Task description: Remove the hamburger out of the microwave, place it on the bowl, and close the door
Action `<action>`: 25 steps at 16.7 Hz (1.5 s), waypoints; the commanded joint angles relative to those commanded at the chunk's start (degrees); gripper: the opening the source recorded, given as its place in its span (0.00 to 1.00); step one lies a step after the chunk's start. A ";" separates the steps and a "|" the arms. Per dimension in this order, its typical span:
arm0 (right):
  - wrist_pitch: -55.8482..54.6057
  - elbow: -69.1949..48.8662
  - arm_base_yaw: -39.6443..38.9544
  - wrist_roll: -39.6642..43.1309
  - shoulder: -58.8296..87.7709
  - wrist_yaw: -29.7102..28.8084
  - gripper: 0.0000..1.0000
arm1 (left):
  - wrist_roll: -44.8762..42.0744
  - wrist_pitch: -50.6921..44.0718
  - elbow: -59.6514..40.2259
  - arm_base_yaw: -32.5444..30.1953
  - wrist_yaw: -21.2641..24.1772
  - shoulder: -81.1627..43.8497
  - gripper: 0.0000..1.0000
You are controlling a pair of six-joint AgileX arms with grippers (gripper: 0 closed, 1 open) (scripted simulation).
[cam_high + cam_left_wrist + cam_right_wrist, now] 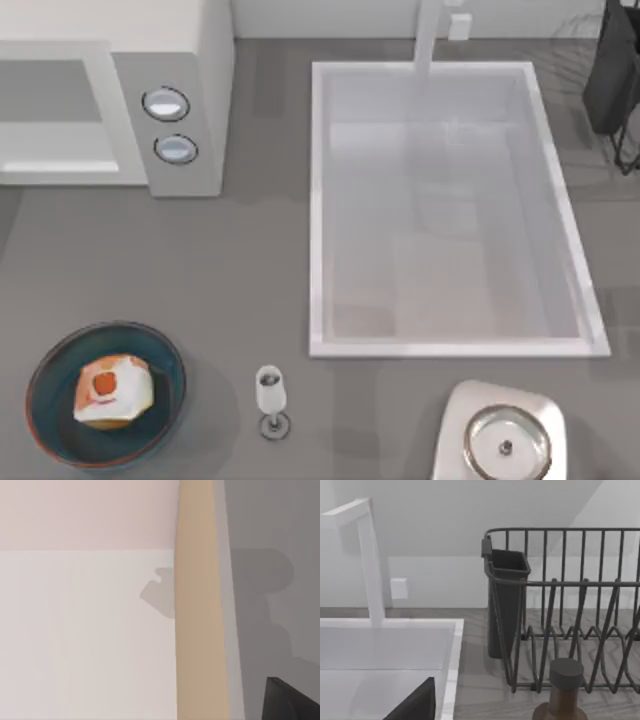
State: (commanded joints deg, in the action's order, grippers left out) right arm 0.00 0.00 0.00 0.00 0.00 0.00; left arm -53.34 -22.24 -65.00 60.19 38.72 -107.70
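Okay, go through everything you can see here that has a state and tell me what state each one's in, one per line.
hamburger: resting inside the bowl, out of the microwave.
bowl: upright on the counter, holding the hamburger.
microwave: door appears open.
door: looks open, swung away from the microwave.
sink: basin holds nothing.
wine glass: standing upright beside the bowl.
steel dish: sitting on its silvery base.
dish rack: upright, slots unfilled.

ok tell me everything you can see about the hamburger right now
The small blocky cream-white and tan hamburger has an orange-red patch on top. It sits roughly in the middle of the wide round deep-blue bowl with a reddish-brown rim, resting on the bowl's inside, near the table's front left corner. Nothing else touches it.
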 joint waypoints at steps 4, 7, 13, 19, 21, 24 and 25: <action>0.00 0.00 0.00 0.00 0.00 0.00 1.00 | 2.41 2.31 4.25 -2.20 -1.10 3.95 0.00; 0.00 0.00 0.00 0.00 0.00 0.00 1.00 | 6.24 6.07 13.00 -5.67 -2.82 10.30 0.00; 0.00 0.00 0.00 0.00 0.00 0.00 1.00 | 10.90 10.75 22.10 -9.84 -4.85 17.83 0.00; 0.00 0.00 0.00 0.00 0.00 0.00 1.00 | 13.16 11.51 24.40 -11.82 -6.18 19.94 0.00; 0.00 0.00 0.00 0.00 0.00 0.00 1.00 | 17.11 12.91 28.23 -16.05 -8.56 24.41 0.00; 0.00 0.00 0.00 0.00 0.00 0.00 1.00 | 24.11 15.39 34.97 -23.71 -12.66 32.36 0.00; 0.00 0.00 0.00 0.00 0.00 0.00 1.00 | 25.79 16.06 36.63 -25.39 -13.76 34.04 0.00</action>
State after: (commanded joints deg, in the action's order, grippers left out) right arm 0.00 0.00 0.00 0.00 0.00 0.00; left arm -27.56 -6.18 -28.37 34.79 24.96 -73.67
